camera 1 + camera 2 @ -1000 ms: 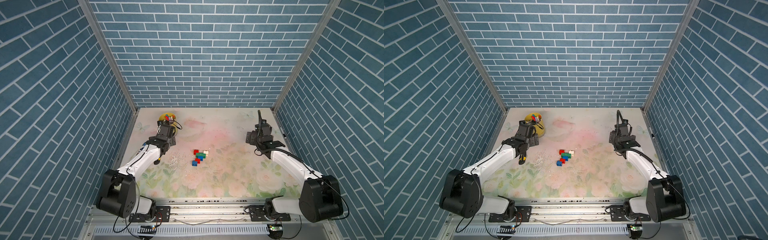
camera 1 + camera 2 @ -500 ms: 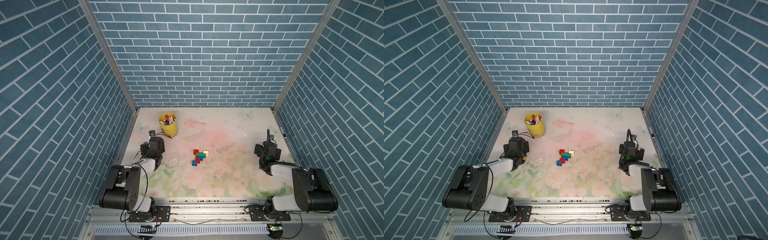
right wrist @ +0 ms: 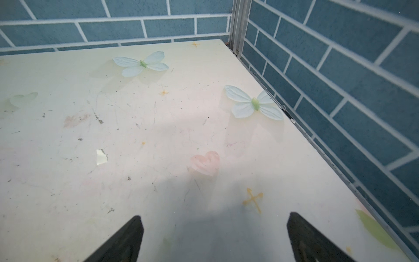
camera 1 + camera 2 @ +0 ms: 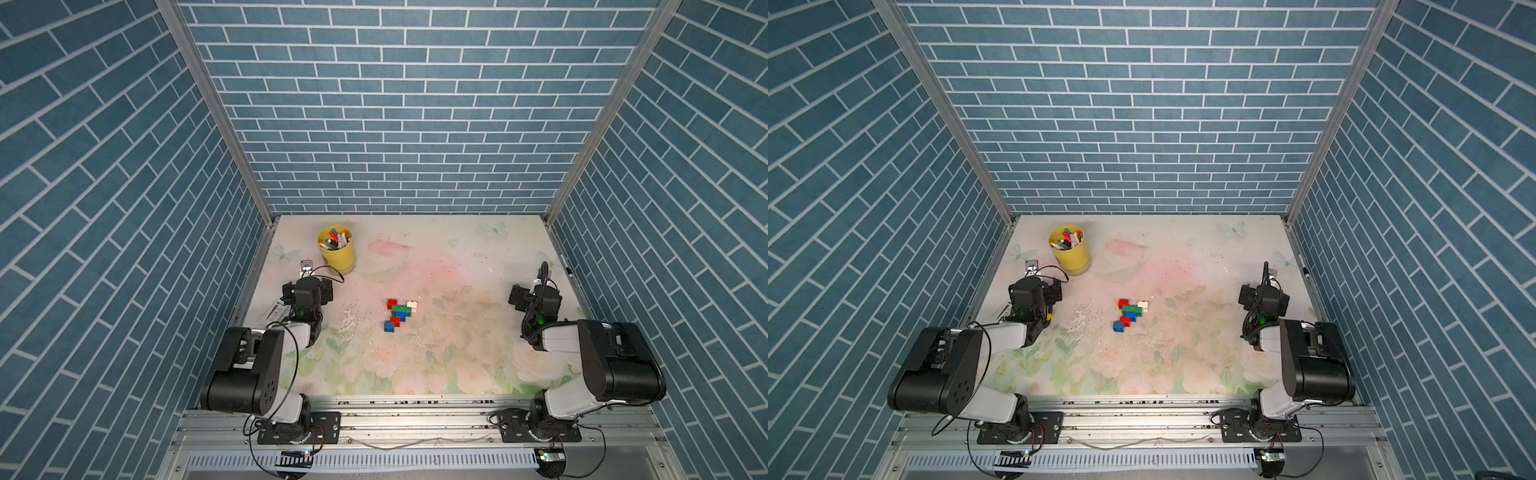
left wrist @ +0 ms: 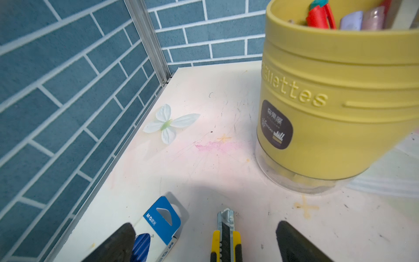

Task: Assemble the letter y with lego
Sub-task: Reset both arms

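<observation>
The letter y (image 4: 399, 314) is seen joined mid-bench (image 4: 457, 257) (untouched), while the left gripper (image 5: 205, 226) and right gripper (image 3: 214, 219) are held at opposite side edges, jaws apart.

Six lego bricks (image 4: 400, 309): two red, two blue, one green, one white; one yellow cup (image 4: 338, 258).

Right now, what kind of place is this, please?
Likely a robot test cell, not a home: two robot arms bolted to a metal rail, brick-print wall panels, and a floral table holding lego.
</observation>
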Available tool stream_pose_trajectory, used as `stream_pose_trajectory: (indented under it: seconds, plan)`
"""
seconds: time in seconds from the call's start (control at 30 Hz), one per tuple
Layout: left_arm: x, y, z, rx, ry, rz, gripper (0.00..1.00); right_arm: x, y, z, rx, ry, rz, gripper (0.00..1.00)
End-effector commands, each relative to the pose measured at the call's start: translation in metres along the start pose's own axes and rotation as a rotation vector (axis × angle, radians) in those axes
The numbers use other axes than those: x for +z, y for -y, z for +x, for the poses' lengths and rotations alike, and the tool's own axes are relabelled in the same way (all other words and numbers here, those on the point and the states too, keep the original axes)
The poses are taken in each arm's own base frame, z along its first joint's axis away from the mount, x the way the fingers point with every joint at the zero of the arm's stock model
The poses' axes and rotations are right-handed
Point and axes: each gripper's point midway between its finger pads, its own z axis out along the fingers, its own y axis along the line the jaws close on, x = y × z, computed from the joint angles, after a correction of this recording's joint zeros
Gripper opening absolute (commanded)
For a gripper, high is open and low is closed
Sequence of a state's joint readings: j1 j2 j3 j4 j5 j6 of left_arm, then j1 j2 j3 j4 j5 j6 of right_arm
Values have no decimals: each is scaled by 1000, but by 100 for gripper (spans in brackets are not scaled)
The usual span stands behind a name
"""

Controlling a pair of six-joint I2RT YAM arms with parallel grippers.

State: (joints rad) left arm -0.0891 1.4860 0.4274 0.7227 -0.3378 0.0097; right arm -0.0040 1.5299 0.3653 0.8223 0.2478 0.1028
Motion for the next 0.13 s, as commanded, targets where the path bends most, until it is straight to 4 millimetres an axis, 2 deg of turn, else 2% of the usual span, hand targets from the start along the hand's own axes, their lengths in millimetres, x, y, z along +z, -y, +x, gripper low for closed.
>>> stream_pose_trajectory:
  seconds: [0.0, 0.1]
  plan:
    - [-1, -4, 2, -11, 23, -9, 99, 3, -4, -17, -8, 48, -20, 99]
    - [0, -4, 3, -10, 25, -11, 100, 2, -3, -17, -8, 51, -18, 99]
